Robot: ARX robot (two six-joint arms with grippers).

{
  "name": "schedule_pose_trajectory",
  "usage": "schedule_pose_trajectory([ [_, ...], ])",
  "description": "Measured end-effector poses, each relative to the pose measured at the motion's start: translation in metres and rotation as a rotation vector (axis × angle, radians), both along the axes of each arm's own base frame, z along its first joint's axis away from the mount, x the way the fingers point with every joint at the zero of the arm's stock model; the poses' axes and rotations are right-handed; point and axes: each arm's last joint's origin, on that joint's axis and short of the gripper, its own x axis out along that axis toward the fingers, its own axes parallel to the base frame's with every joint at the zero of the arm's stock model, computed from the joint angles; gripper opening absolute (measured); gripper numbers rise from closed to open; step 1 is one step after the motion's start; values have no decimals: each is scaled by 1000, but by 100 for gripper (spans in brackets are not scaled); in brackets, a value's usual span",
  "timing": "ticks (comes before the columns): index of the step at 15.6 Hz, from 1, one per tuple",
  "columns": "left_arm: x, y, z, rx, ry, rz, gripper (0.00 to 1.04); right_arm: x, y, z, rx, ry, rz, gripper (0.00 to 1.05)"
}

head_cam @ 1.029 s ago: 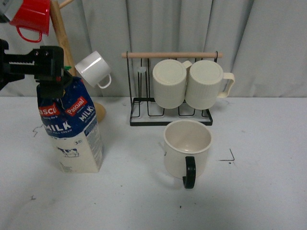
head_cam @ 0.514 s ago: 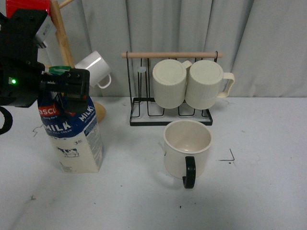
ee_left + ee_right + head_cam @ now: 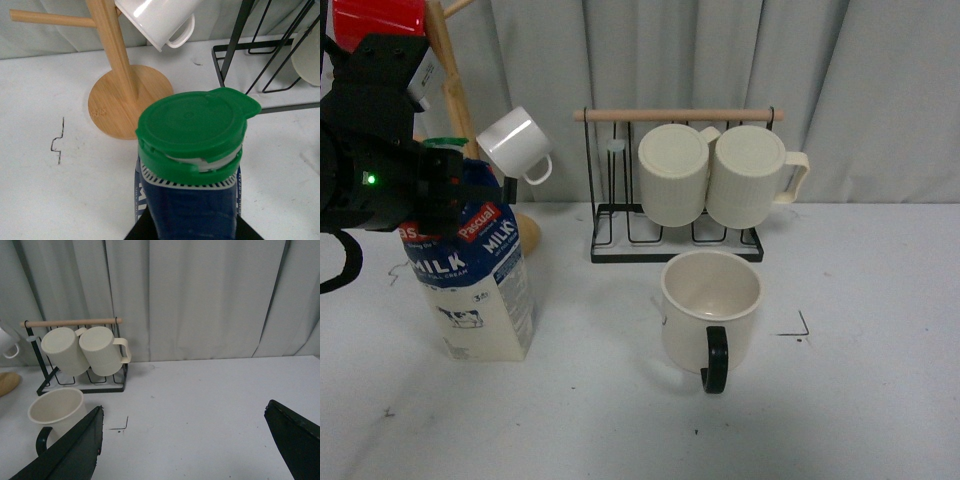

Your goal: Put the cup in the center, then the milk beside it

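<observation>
While the milk (image 3: 480, 300) stands upright, left hand (image 3: 445, 187) sits at its top — grip unclear.

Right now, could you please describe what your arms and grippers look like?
The left arm is black and boxy, with a small green light lit on its housing and a black cable curving out beneath it. The right gripper has two broad, flat black fingers with slanted tips. I can read no markings on either.
</observation>
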Motion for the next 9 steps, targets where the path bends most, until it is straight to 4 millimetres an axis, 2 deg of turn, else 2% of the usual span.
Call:
schedule_pose_trajectory([
  [1, 0, -1, 1, -14, 4, 7, 3, 0, 0, 0, 0, 0, 0, 98],
  [5, -4, -14, 6, -3, 9, 6, 3, 0, 0, 0, 0, 0, 0, 98],
  [9, -16, -48, 14, 14, -13, -61, 3, 0, 0, 0, 0, 0, 0, 98],
])
